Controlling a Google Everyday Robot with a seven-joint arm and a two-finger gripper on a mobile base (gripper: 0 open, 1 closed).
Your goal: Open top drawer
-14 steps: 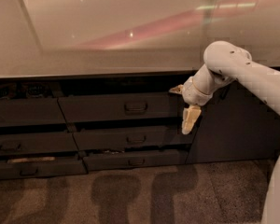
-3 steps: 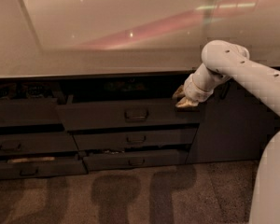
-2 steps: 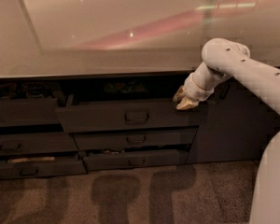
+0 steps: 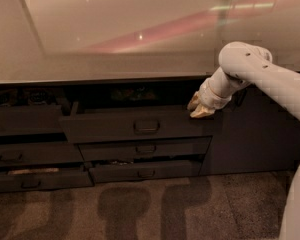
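The top drawer (image 4: 105, 129) sits just under the worktop's (image 4: 115, 39) front edge, near the middle of that edge. It stands part way open: its front juts forward of the two drawers (image 4: 170, 148) below, and a dark gap shows behind it. The hand (image 4: 201, 107) rests at the front's upper right corner, well apart from the handle (image 4: 146, 126). It is closed, not spread. The opening looks begun, with more travel probably left.
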